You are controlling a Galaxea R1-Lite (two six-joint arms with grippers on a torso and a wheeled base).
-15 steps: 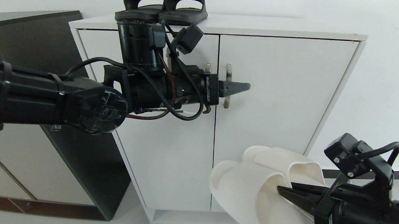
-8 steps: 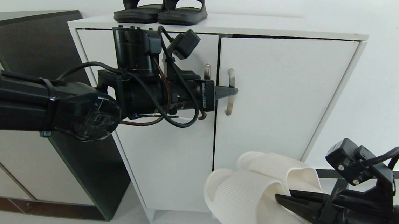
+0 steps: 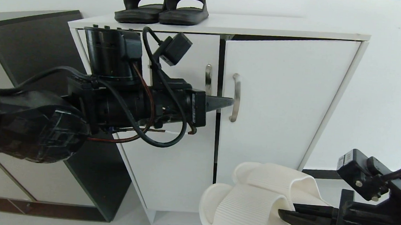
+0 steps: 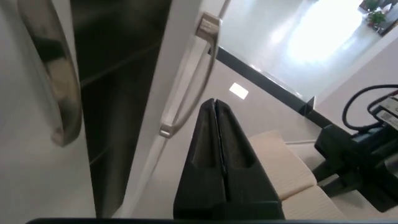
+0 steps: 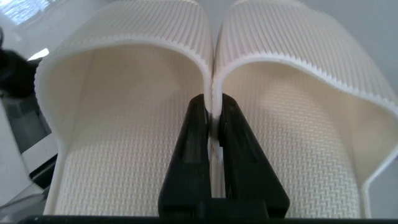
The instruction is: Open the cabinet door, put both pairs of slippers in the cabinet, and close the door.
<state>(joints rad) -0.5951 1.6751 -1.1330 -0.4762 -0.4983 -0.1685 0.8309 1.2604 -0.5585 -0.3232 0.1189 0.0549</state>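
**Right door ajar, one pair in the air**

The white cabinet (image 3: 280, 24) has its left door (image 3: 172, 167) shut and its right door (image 3: 278, 107) swung slightly out (a dark gap runs along its inner edge and top). On the cabinet top the black slippers (image 3: 162, 4) sit side by side. The white slippers (image 3: 250, 200), ribbed, hang before the right door's lower part, their inner strap edges pinched together in the right gripper (image 3: 281, 212).
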